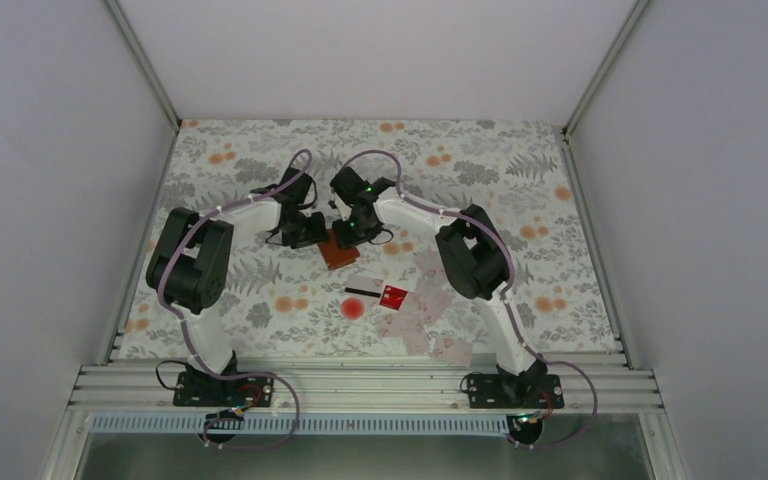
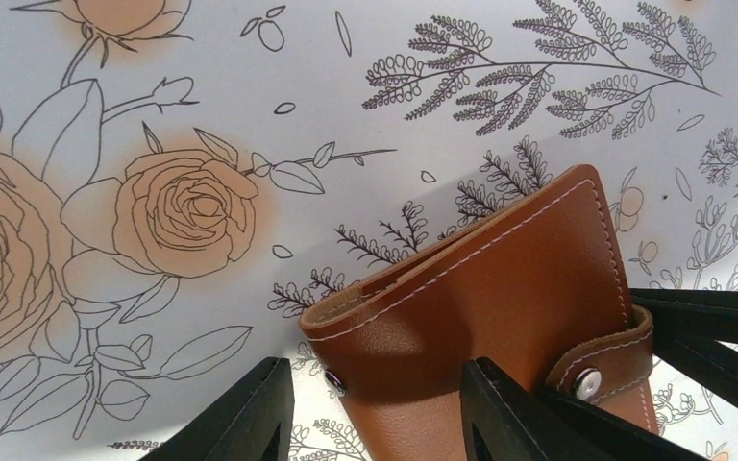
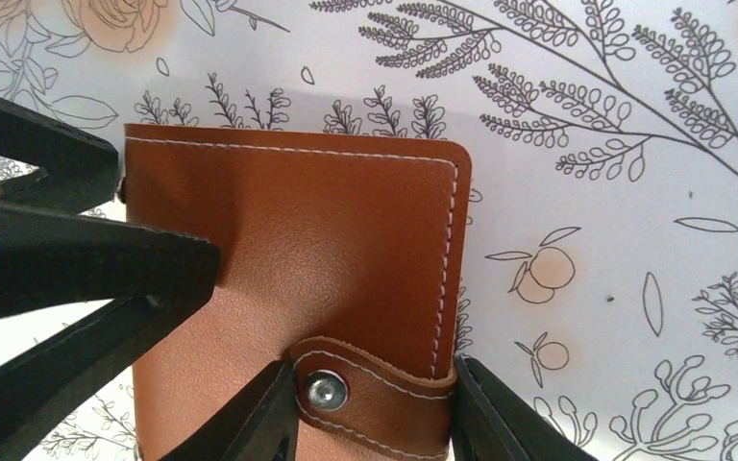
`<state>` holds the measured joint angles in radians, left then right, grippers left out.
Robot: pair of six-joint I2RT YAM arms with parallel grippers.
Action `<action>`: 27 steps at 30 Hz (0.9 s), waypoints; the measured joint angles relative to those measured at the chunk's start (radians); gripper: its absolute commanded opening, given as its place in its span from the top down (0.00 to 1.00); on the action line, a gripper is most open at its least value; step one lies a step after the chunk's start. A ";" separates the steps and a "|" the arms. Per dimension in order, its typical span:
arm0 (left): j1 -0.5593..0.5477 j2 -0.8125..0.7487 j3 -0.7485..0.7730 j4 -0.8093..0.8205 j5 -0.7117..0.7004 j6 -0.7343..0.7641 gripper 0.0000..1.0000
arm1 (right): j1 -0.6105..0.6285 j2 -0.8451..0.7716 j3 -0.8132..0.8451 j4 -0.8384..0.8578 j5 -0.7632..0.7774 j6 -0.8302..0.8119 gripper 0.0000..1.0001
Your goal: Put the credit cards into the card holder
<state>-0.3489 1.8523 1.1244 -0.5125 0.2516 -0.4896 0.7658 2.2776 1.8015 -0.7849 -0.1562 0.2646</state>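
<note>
The card holder lies shut and flat on the floral tabletop, brown face up. Its strap is snapped down over one edge, so no pocket shows and no card can be seen in it.

Both arms meet over the holder, one from each side. The left fingers are a little under half open over the side away from the strap. One tip is at a corner and the other is over the leather face. They grip nothing, though I cannot tell whether they press down.

The right fingers sit on the strap side, parted just enough to take the strap's width. The strap and its metal snap lie directly between them. Whether they actually pinch it cannot be told from these views.

The next move likely turns on that alignment. The strap runs across the gap of the right fingers, so that arm seems placed to pull it free while the left steadies the holder.

The credit cards are scattered loose nearer the arm bases than the holder, towards the right arm's side. A black-striped card is nearest the holder, with the red card just beside it. A round red spot lies close below them. No card is in the holder, so the task looks barely begun.
</note>
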 measured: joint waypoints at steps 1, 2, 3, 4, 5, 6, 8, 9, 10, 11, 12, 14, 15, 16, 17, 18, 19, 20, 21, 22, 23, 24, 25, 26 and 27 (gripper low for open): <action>-0.002 0.001 0.000 0.000 -0.005 0.001 0.56 | 0.000 0.000 0.000 0.000 0.002 -0.001 0.63; -0.003 0.001 0.001 -0.001 -0.008 0.001 0.56 | 0.000 0.000 0.000 0.001 0.005 -0.002 0.63; -0.003 0.002 0.001 -0.001 -0.011 0.002 0.56 | 0.001 0.000 0.000 0.002 0.008 -0.003 0.65; -0.004 0.002 0.001 -0.001 -0.013 0.003 0.57 | 0.001 0.000 0.000 0.003 0.011 -0.003 0.66; -0.005 0.002 0.001 -0.001 -0.016 0.003 0.58 | 0.002 -0.001 0.000 0.005 0.015 -0.004 0.67; -0.006 0.002 0.000 -0.001 -0.019 0.004 0.58 | 0.002 -0.002 -0.001 0.007 0.019 -0.005 0.68; -0.008 0.002 -0.002 0.000 -0.027 0.006 0.61 | 0.003 -0.005 -0.004 0.013 0.028 -0.006 0.69; -0.008 0.002 -0.002 0.000 -0.031 0.007 0.62 | 0.004 -0.005 -0.005 0.015 0.031 -0.007 0.69; -0.009 0.002 -0.003 0.001 -0.035 0.008 0.63 | 0.005 -0.005 -0.005 0.017 0.034 -0.007 0.69; -0.010 0.002 -0.004 0.001 -0.039 0.008 0.63 | 0.005 -0.005 -0.005 0.018 0.035 -0.008 0.69; -0.010 0.002 -0.005 0.002 -0.042 0.010 0.63 | 0.005 -0.006 -0.006 0.020 0.036 -0.008 0.69; -0.014 0.002 -0.006 0.004 -0.051 0.012 0.63 | 0.005 -0.009 -0.010 0.023 0.038 -0.008 0.72; -0.016 0.002 -0.008 0.006 -0.057 0.013 0.64 | 0.005 -0.011 -0.013 0.026 0.039 -0.008 0.73; -0.019 0.002 -0.009 0.010 -0.062 0.015 0.64 | 0.005 -0.013 -0.016 0.029 0.040 -0.008 0.74; -0.021 0.002 -0.010 0.012 -0.065 0.018 0.65 | 0.002 -0.017 -0.021 0.034 0.042 -0.007 0.74; -0.023 0.002 -0.011 0.017 -0.071 0.020 0.65 | 0.000 -0.020 -0.028 0.040 0.042 -0.007 0.74; -0.026 0.003 -0.013 0.021 -0.076 0.024 0.65 | -0.002 -0.028 -0.040 0.050 0.042 -0.007 0.74; -0.029 0.004 -0.016 0.026 -0.081 0.028 0.66 | -0.003 -0.034 -0.050 0.060 0.041 -0.007 0.74; -0.031 0.005 -0.018 0.029 -0.086 0.030 0.66 | -0.006 -0.042 -0.065 0.069 0.041 -0.006 0.74; -0.033 0.005 -0.023 0.033 -0.092 0.032 0.66 | -0.010 -0.053 -0.081 0.075 0.037 -0.005 0.74; -0.035 0.005 -0.025 0.040 -0.095 0.034 0.66 | -0.015 -0.065 -0.097 0.080 0.035 -0.005 0.74; -0.037 0.005 -0.027 0.045 -0.100 0.034 0.66 | -0.021 -0.077 -0.111 0.082 0.034 -0.007 0.74; -0.039 0.005 -0.029 0.047 -0.104 0.034 0.66 | -0.031 -0.090 -0.127 0.084 0.031 -0.006 0.74; -0.041 0.005 -0.030 0.049 -0.109 0.034 0.66 | -0.041 -0.103 -0.140 0.085 0.029 -0.004 0.73; -0.042 0.006 -0.030 0.050 -0.113 0.035 0.66 | -0.051 -0.114 -0.150 0.086 0.029 -0.003 0.73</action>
<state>-0.3904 1.8580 1.0946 -0.4629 0.1387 -0.4549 0.7143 2.1632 1.6512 -0.6987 -0.1268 0.2611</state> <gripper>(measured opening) 0.342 0.264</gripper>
